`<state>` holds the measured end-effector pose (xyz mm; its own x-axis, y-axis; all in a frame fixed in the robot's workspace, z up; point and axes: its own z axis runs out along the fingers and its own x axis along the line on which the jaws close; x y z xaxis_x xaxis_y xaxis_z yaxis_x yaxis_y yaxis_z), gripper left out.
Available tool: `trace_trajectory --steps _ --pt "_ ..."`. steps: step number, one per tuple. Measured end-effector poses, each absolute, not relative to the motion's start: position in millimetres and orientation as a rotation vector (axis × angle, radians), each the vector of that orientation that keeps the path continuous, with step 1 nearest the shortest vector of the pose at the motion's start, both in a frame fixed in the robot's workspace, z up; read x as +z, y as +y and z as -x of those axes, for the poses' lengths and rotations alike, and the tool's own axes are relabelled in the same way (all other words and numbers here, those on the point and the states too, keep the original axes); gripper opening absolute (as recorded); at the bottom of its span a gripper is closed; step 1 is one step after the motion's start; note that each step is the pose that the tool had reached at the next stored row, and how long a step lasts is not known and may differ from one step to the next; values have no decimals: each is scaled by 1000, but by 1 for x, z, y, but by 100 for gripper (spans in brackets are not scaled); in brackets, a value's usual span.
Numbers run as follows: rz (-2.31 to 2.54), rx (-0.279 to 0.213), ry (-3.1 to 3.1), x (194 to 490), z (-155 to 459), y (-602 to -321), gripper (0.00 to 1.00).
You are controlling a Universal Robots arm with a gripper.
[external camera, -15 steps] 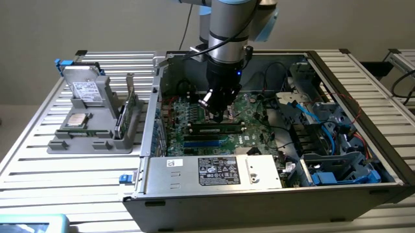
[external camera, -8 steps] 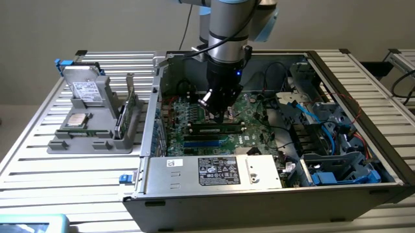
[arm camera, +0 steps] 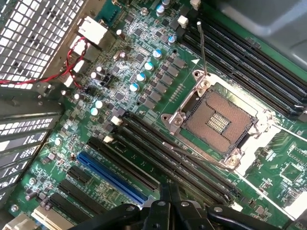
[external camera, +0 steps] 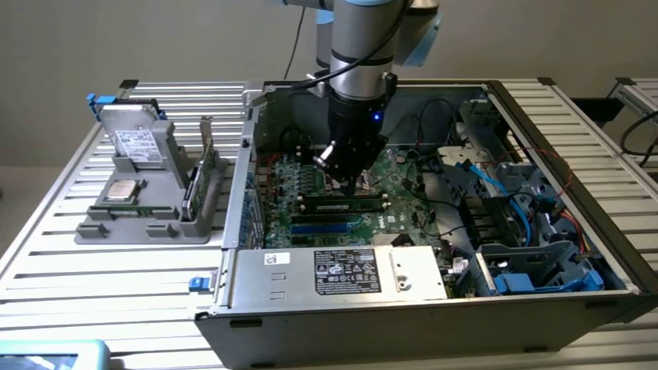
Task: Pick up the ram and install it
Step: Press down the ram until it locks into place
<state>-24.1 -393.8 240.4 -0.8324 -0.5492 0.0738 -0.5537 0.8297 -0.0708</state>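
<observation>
We see the arm (external camera: 360,46) descending steeply from above, its wrist tilted slightly toward the exterior view's left. Below the wrist, the gripper (external camera: 346,179) points downward. In the wrist view its fingers (arm camera: 165,203) meet, pressed together.

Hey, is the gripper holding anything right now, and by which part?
Cannot tell. The gripper is right above a ram stick seated on the motherboard, but whether it grips the stick's top edge is hidden.
</observation>
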Motion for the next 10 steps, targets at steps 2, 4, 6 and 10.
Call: trace_trajectory --steps 2,4,6,10 --pt "-855 137 -2967 240 24 -394 11" --pt "-817 137 -2977 241 24 -394 11" --pt "-780 136 -2987 240 24 -394 11" --pt "-714 134 -3001 240 24 -394 11"
